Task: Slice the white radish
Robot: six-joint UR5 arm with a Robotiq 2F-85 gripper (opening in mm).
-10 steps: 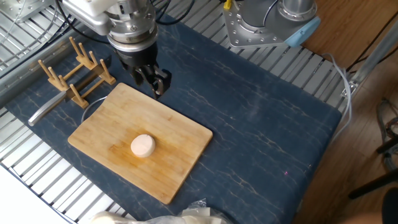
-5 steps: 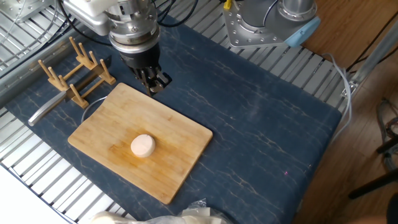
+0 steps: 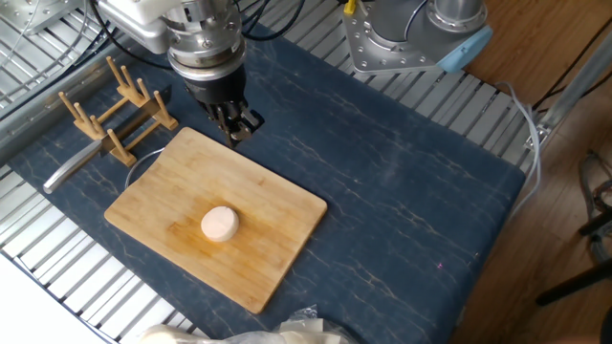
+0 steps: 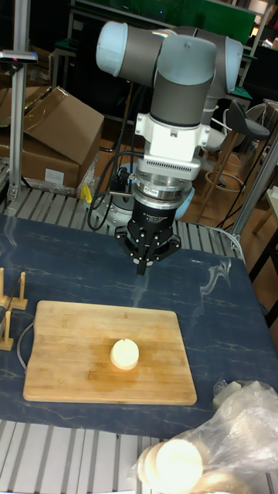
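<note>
The white radish (image 3: 219, 224) (image 4: 124, 354) lies whole near the middle of the wooden board (image 3: 163, 210) (image 4: 62, 363), in the lower left of the frame. Above the board's far edge the tool (image 3: 236, 129) (image 4: 144, 266) hangs with its two fingers pressed together, holding nothing.

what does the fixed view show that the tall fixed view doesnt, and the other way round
Only the fixed view shows the whole wooden peg rack and the metal handle lying beside it. Only the tall fixed view shows the arm's grey upper joints, the cardboard boxes behind, and a round pale piece inside the plastic wrap. Both show the gripper with jaws closed, empty, near the wooden board's far edge, and the uncut white radish on it.
</note>
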